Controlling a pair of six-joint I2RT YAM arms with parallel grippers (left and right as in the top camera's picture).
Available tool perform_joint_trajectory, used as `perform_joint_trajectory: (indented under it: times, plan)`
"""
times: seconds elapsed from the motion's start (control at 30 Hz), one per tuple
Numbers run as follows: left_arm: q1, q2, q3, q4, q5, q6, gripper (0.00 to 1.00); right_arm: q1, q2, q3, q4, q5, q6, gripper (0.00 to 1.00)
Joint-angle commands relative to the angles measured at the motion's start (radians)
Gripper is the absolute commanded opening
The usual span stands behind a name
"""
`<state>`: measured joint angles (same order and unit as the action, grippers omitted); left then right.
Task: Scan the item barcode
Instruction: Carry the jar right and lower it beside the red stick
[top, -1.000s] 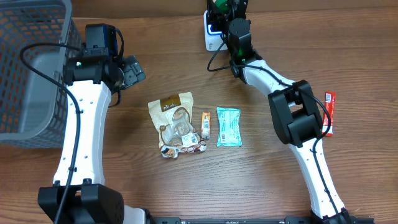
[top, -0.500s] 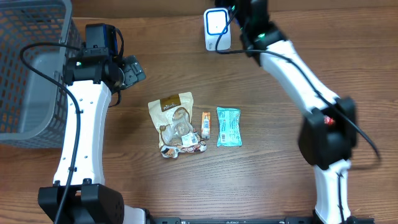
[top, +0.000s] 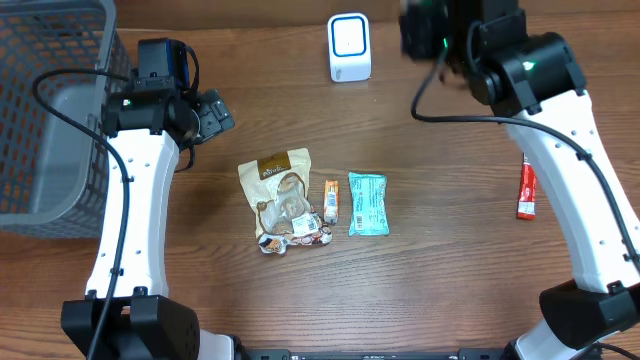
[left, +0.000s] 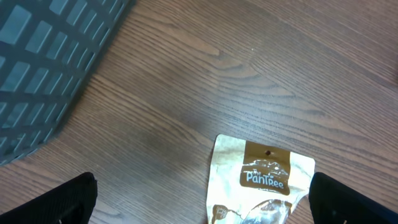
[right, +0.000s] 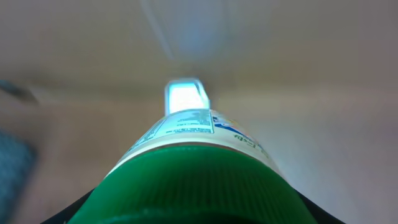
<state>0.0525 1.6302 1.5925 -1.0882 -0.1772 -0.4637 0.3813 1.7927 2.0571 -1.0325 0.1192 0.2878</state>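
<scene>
Clamping my right claw on a green-capped, white-labelled bottle, I face it toward the white box-shaped scanner; my left claw gapes wide above a tan pouch.

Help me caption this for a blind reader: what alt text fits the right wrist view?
A green-capped bottle with a white label fills the lower frame, seen from behind its cap and pointing toward a blurred, glowing white scanner on the wooden table.

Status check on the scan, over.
Left gripper open, empty. Right gripper shut on green-capped bottle, pointed at scanner. Nothing between them.
</scene>
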Motion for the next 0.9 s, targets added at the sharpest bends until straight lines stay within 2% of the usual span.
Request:
perform_joint_trajectory:
  times: [0.0, 0.1, 0.2, 0.47, 0.7, 0.87]
  plan:
    - [0.000, -0.016, 0.008, 0.000, -0.013, 0.004, 1.00, -0.020, -0.001, -0.010, -0.203, 0.003, 0.005, 0.06]
    - [0.000, -0.016, 0.008, 0.000, -0.013, 0.004, 1.00, -0.031, 0.005, -0.092, -0.342, 0.003, 0.011, 0.06]
    - [0.000, -0.016, 0.008, 0.000, -0.013, 0.004, 1.00, -0.042, 0.005, -0.217, -0.368, 0.003, 0.028, 0.05]
    - [0.000, -0.016, 0.008, 0.000, -0.013, 0.004, 1.00, -0.100, 0.005, -0.583, -0.163, 0.003, 0.058, 0.04]
    - [0.000, -0.016, 0.008, 0.000, -0.013, 0.004, 1.00, -0.176, 0.005, -0.755, -0.027, 0.003, 0.057, 0.04]
    - [0.000, -0.016, 0.008, 0.000, -0.013, 0.004, 0.99, -0.230, 0.005, -0.824, 0.044, 0.003, 0.057, 0.14]
